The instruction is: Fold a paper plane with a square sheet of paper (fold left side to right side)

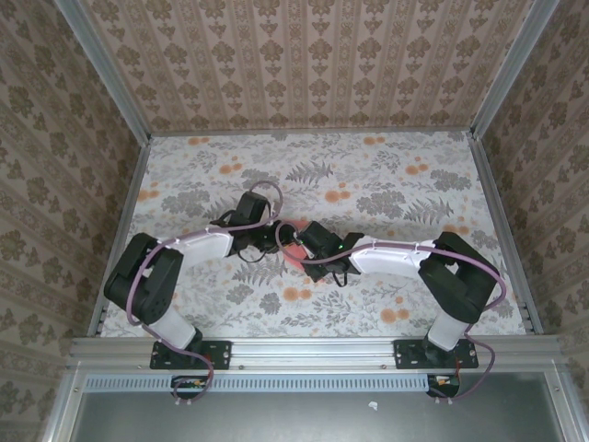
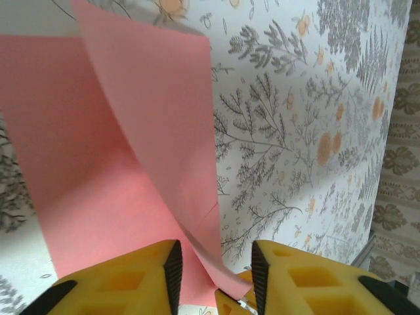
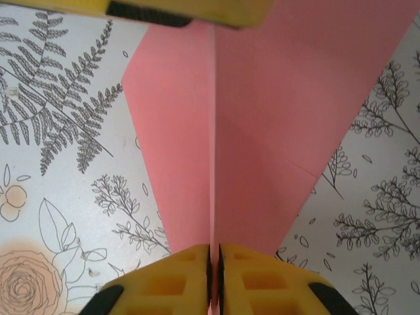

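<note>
- The pink sheet of paper [image 1: 293, 250] lies near the middle of the flower-printed desk [image 1: 386, 184], between the two wrists, which largely cover it in the top view.
- The left arm [image 1: 198, 247] reaches in from the left and the right arm [image 1: 391, 258] from the right; they meet over the paper.
- Left claw [image 2: 213, 262]: its two yellow fingers [image 2: 131, 282] stand apart with a clear gap. A low corner of the paper runs into that gap, and neither pad presses on it, so this claw is open.
- In the left wrist view the paper is not flat: one flap rises and curves over the part lying on the desk, and its straight edge falls towards the claw.
- Right claw [image 3: 213, 252]: its yellow fingers [image 3: 167, 282] are pressed together, with only a thin pink line between them. It is clamped on a raised ridge of the paper.
- In the right wrist view that ridge runs straight away from the claw along the middle of the paper, with pink panels sloping down on both sides to the desk.
- The paper's slanted edges narrow towards the right claw, and a faint crease crosses the right panel.
</note>
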Robot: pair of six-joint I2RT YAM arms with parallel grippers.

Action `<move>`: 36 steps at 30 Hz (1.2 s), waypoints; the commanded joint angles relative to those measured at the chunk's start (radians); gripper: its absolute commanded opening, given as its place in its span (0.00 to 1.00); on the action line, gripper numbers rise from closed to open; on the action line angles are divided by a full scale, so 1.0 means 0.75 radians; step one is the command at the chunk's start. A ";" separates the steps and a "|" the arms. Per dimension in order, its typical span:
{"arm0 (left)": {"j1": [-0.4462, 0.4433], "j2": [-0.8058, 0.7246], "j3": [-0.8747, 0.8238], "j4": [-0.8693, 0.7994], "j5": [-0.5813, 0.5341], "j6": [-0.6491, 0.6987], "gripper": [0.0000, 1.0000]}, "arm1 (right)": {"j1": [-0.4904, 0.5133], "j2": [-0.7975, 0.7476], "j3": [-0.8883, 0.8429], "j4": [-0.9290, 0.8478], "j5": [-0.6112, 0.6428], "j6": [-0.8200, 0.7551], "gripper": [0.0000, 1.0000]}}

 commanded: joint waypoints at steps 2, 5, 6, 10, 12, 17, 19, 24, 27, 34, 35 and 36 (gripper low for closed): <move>0.056 -0.151 -0.035 -0.037 0.003 0.024 0.47 | -0.001 0.030 0.022 -0.025 -0.017 0.003 0.06; 0.102 -0.237 -0.067 -0.110 -0.020 0.053 0.54 | -0.013 0.026 0.016 -0.017 -0.072 0.017 0.02; 0.118 -0.266 -0.083 -0.132 -0.026 0.058 0.54 | -0.020 0.024 0.016 -0.013 -0.100 0.022 0.02; 0.152 -0.322 -0.143 -0.152 -0.020 0.059 0.52 | -0.059 0.028 0.014 -0.007 -0.217 0.043 0.02; 0.148 -0.303 -0.159 -0.135 0.003 0.053 0.48 | -0.080 0.026 0.008 0.005 -0.271 0.057 0.02; 0.107 -0.210 -0.168 -0.040 0.032 0.018 0.38 | -0.136 0.028 -0.008 0.041 -0.410 0.086 0.02; 0.083 -0.163 -0.153 -0.002 0.042 0.005 0.38 | -0.152 0.034 -0.011 0.048 -0.454 0.092 0.01; 0.029 -0.047 -0.103 0.062 0.048 -0.016 0.39 | -0.177 0.051 -0.014 0.060 -0.505 0.104 0.01; 0.008 0.008 -0.085 0.089 0.044 -0.026 0.40 | -0.185 0.061 -0.016 0.063 -0.519 0.105 0.01; -0.011 0.112 -0.035 0.117 0.044 -0.030 0.40 | -0.193 0.081 -0.019 0.070 -0.539 0.105 0.01; -0.013 0.123 -0.030 0.119 0.044 -0.031 0.41 | -0.193 0.083 -0.019 0.069 -0.539 0.105 0.01; -0.015 0.138 -0.024 0.121 0.046 -0.032 0.41 | -0.196 0.084 -0.019 0.070 -0.542 0.105 0.01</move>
